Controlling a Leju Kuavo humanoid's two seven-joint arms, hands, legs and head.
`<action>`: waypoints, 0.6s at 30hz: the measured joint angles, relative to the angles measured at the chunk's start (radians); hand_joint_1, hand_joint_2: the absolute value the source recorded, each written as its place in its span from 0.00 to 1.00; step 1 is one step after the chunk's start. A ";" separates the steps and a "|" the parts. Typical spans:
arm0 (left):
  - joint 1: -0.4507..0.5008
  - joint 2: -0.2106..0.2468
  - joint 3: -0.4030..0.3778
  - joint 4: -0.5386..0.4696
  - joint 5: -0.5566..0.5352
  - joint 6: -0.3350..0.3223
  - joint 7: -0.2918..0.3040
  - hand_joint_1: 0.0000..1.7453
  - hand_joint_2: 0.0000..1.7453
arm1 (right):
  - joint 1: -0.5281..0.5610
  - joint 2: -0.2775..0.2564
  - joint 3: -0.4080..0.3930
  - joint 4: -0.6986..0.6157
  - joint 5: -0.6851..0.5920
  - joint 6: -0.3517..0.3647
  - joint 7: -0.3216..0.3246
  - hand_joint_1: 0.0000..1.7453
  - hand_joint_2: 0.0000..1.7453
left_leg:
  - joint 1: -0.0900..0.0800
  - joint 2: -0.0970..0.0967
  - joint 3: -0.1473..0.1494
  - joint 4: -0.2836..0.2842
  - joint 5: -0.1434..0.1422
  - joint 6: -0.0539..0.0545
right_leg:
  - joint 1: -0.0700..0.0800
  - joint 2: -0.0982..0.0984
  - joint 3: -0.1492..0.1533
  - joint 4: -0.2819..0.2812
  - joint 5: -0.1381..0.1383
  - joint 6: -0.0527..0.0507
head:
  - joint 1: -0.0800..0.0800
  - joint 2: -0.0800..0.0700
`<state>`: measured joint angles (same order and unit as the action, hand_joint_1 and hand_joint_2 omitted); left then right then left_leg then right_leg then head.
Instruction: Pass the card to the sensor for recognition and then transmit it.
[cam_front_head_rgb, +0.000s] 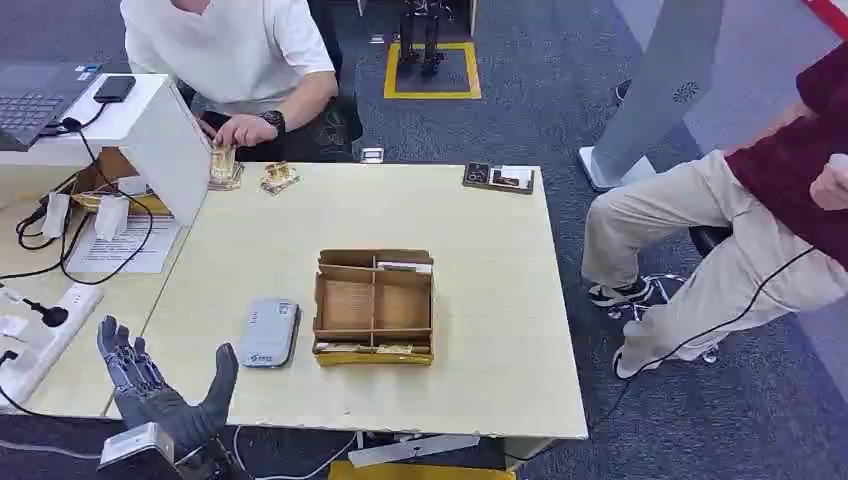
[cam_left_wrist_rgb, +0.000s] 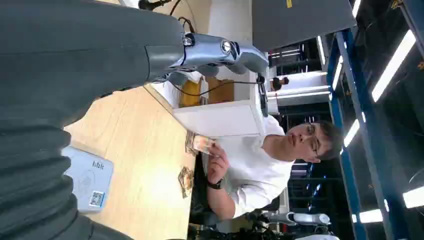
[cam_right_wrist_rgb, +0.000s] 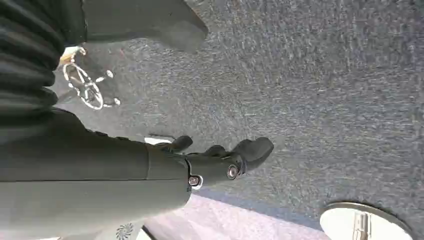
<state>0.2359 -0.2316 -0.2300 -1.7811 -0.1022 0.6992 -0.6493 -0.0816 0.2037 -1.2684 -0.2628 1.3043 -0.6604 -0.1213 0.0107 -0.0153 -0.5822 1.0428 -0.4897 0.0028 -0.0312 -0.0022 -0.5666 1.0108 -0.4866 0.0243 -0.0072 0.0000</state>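
Observation:
A grey card sensor (cam_front_head_rgb: 268, 332) lies flat on the wooden table (cam_front_head_rgb: 480, 250), also seen as the grey sensor (cam_left_wrist_rgb: 87, 180) in the left wrist view. To its right stands a brown cardboard sorting box (cam_front_head_rgb: 373, 305) with a white card (cam_front_head_rgb: 405, 267) in its far right compartment and more cards (cam_front_head_rgb: 365, 348) along its front slot. My left hand (cam_front_head_rgb: 160, 385) hovers at the table's near left corner, fingers spread, palm towards the sensor, holding nothing; its thumb (cam_left_wrist_rgb: 220, 50) sticks out over the table. My right hand (cam_right_wrist_rgb: 220, 160) hangs over the carpet with nothing in it.
A person in a white shirt (cam_front_head_rgb: 230, 50) sits at the far side, one hand by small clear items (cam_front_head_rgb: 225, 165). Another person (cam_front_head_rgb: 740, 230) sits at the right. A card tray (cam_front_head_rgb: 498, 178) lies at the far edge. A power strip (cam_front_head_rgb: 40, 335), cables and a laptop (cam_front_head_rgb: 35, 95) crowd the left.

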 joint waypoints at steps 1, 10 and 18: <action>0.000 0.000 0.000 0.000 0.000 0.000 0.000 0.00 1.00 | 0.000 0.000 0.000 0.000 -0.002 0.006 -0.007 0.00 1.00 | 0.000 0.000 0.000 0.000 0.000 0.000 | 0.000 0.000 0.000 0.000 0.000 0.000 | 0.000 0.000; 0.000 0.000 0.000 0.004 0.004 0.000 0.000 0.00 1.00 | -0.001 -0.002 0.000 0.004 0.002 0.007 -0.005 0.00 1.00 | 0.000 0.000 0.000 0.000 0.000 0.000 | 0.000 0.000 0.000 0.000 0.000 0.000 | 0.000 0.000; 0.000 0.000 0.000 0.004 0.005 0.000 -0.001 0.00 1.00 | -0.001 -0.002 0.001 0.005 0.006 0.007 0.004 0.00 1.00 | 0.000 0.000 0.000 0.000 0.000 0.000 | 0.000 0.000 0.000 0.000 0.000 0.000 | 0.000 0.000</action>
<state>0.2360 -0.2312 -0.2300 -1.7769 -0.0969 0.6992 -0.6504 -0.0823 0.2018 -1.2676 -0.2579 1.3100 -0.6538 -0.1175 0.0107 -0.0153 -0.5822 1.0428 -0.4897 0.0028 -0.0312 -0.0022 -0.5666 1.0108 -0.4866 0.0243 -0.0072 0.0000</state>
